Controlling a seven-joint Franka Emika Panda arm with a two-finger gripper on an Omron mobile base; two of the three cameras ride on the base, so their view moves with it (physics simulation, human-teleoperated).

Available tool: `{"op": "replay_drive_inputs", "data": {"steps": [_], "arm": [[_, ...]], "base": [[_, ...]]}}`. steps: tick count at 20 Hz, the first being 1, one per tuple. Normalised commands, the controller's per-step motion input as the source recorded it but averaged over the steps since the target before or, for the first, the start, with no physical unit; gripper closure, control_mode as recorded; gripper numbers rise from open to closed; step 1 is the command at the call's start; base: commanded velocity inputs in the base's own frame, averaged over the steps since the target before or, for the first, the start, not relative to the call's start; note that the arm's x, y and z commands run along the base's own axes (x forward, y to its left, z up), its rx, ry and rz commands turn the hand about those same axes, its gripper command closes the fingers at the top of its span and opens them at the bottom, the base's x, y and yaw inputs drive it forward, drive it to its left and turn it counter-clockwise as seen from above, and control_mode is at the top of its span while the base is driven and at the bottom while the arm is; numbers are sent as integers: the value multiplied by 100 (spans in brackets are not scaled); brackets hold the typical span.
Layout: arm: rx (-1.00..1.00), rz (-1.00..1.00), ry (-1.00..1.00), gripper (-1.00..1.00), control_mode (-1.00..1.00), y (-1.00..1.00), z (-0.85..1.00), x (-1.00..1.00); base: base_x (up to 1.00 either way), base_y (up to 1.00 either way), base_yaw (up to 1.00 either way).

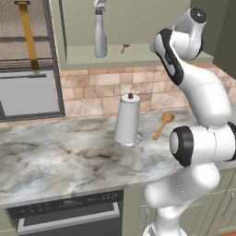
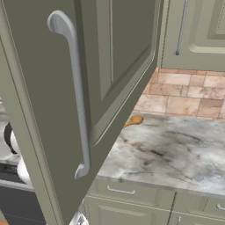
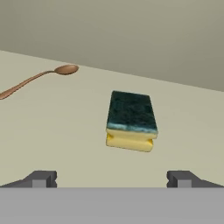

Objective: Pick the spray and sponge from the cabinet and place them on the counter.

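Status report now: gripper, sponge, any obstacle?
Gripper open, short of sponge. Sponge flat on cabinet shelf. Small spoon off to one side, path free.

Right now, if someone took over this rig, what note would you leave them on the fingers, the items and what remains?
Gripper: fingers spread wide, empty, inside the cabinet and aimed at the sponge.
Sponge: lying flat on the cabinet shelf, green side up, between the fingers' line but not yet touched; a small wooden spoon lies apart from it on the same shelf.
Spray: upright on the shelf, towards the left side.
Counter: holds a paper-towel roll and a larger wooden spoon; neither task item is there.
Done: cabinet door open.
Left: grasp and move the sponge, then the spray.
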Motion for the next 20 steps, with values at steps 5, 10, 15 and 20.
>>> {"op": "replay_drive_inputs", "data": {"steps": [5,10,15,20], "arm": [[0,0,1,-100,-100,-8,-3,47],[0,0,3,-100,-100,-7,-7,47],[0,0,5,-100,-100,-9,-8,45],[0,0,4,-100,-100,-10,-6,41]], "base": [[0,0,0],[0,0,0],[0,0,0],[0,0,0]]}}
